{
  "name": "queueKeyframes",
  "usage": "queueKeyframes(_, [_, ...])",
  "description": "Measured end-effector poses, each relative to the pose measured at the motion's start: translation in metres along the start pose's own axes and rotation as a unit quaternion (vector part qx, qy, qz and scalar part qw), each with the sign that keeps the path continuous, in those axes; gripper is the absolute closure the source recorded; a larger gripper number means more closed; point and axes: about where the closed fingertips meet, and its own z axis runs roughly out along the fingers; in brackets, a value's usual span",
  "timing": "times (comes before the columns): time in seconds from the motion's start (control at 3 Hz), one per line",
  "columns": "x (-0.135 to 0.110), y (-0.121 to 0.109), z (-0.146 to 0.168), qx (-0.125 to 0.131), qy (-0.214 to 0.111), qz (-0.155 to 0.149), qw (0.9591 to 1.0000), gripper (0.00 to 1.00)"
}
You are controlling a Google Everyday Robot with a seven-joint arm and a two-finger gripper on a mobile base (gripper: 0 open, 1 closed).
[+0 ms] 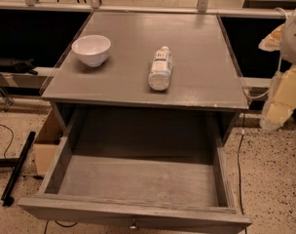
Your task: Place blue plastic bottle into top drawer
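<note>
The blue plastic bottle (160, 68) lies on its side on the grey cabinet top (206, 57), right of centre, with its white cap pointing away from me. The top drawer (133, 212) is pulled wide open below it and is empty inside; its small round knob (133, 225) shows at the front edge. My gripper (278, 104) hangs at the far right of the view, beside the cabinet's right front corner, above the top's level and well away from the bottle. It holds nothing that I can see.
A white bowl (91, 49) stands at the left of the cabinet top. A cardboard box (45, 143) sits on the floor left of the drawer, with a black bar (19, 167) beside it. A cable (239, 155) runs down the floor on the right.
</note>
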Motion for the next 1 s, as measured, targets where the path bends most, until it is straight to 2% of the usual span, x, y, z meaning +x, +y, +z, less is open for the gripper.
queueKeyframes(0.33, [-0.004,-0.004,0.001,0.003,0.003,-0.005,1.0000,0.00])
queueKeyframes(1.0, [-0.023,-0.033,0.005,0.016,0.022,-0.027,0.9993,0.00])
